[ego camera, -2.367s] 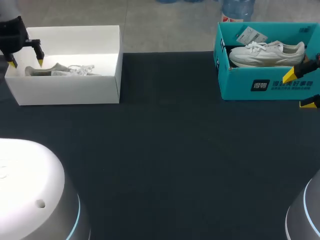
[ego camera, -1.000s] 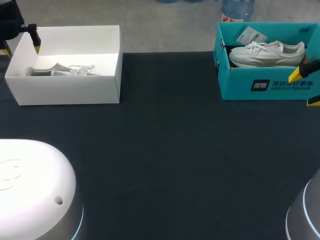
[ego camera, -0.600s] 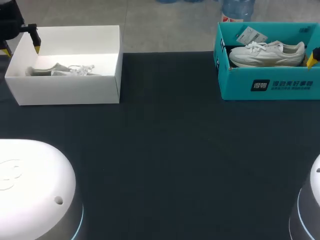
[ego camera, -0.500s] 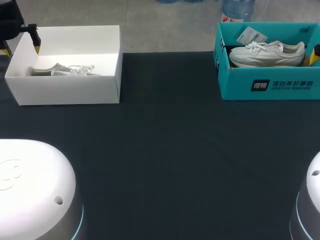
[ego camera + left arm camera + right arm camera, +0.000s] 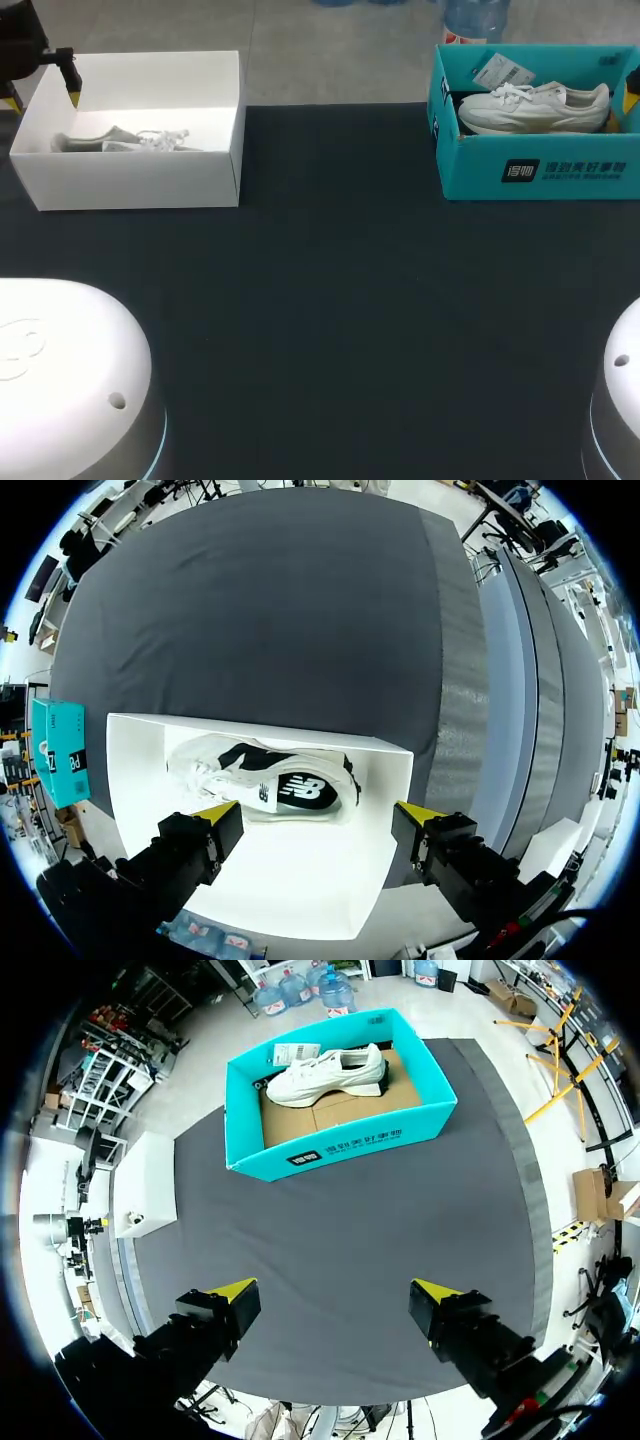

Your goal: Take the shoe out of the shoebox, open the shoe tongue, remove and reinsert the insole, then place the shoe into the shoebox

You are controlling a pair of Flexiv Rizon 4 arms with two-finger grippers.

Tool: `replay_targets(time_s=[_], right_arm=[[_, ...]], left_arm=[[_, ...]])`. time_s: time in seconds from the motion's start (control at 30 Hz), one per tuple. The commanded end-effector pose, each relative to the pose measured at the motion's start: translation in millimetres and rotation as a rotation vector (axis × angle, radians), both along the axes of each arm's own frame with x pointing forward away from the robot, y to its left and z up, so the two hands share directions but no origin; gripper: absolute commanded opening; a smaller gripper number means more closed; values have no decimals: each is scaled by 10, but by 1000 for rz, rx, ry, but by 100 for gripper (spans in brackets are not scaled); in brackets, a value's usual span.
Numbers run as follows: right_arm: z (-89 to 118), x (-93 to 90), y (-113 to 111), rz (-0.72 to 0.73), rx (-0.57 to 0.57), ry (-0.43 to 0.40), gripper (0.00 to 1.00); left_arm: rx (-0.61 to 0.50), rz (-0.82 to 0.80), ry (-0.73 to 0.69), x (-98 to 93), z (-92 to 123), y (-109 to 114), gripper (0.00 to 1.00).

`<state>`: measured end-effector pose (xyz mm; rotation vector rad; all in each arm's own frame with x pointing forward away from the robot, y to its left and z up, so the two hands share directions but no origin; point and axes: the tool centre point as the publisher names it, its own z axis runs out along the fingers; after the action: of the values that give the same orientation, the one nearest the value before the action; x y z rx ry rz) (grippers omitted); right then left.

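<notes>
White box [image 5: 140, 185]: blk/wht shoe [image 5: 265, 780] | teal box [image 5: 540, 172]: wht shoe [image 5: 535, 105] | L gripper [image 5: 318, 812], R gripper [image 5: 335, 1289] spread

You have a white shoe [image 5: 533, 106] upright along the far wall of the open teal shoebox [image 5: 480, 165] at the table's right, and a white-and-black shoe [image 5: 270, 785] standing upright in the open white shoebox [image 5: 140, 182] at left.

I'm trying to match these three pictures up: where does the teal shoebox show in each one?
Head view: the teal shoebox sits far right on the table, white shoe inside.
Left wrist view: the teal shoebox shows small, past one end of the white shoebox under the left pincer.
Right wrist view: ahead of the right pincer, across the table.
Shared landmark: the white shoebox, in all three.
</notes>
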<state>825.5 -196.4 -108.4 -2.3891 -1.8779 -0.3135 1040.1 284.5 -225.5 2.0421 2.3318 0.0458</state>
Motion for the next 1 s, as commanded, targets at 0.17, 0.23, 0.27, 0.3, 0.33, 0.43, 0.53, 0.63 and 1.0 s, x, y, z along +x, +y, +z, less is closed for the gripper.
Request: replay_targets(time_s=[0.17, 0.23, 0.27, 0.3, 0.33, 0.43, 0.53, 0.63, 1.0], right_arm=[[-29, 223, -57, -8, -52, -69, 100], [-18, 386, -138, -24, -85, -112, 100], [-23, 470, -181, -28, -96, -118, 100], [-17, 555, -223, -30, -107, -131, 100], [-15, 642, -264, -23, -115, -141, 100], [-7, 858, -377, -22, -142, -160, 100], [-15, 1033, -482, -12, -137, -154, 100], [-43, 1162, -590, -11, -92, -146, 100], [-96, 1295, -691, -12, -109, -117, 100]], left_arm=[[3, 0, -1, -8, 3, -1, 100], [3, 0, -1, -8, 3, -1, 100], [3, 0, -1, -8, 3, -1, 100], [3, 0, -1, -8, 3, -1, 100], [3, 0, -1, -8, 3, -1, 100], [3, 0, -1, -8, 3, -1, 100], [3, 0, -1, -8, 3, -1, 100], [3, 0, -1, -8, 3, -1, 100], [3, 0, -1, -8, 3, -1, 100]])
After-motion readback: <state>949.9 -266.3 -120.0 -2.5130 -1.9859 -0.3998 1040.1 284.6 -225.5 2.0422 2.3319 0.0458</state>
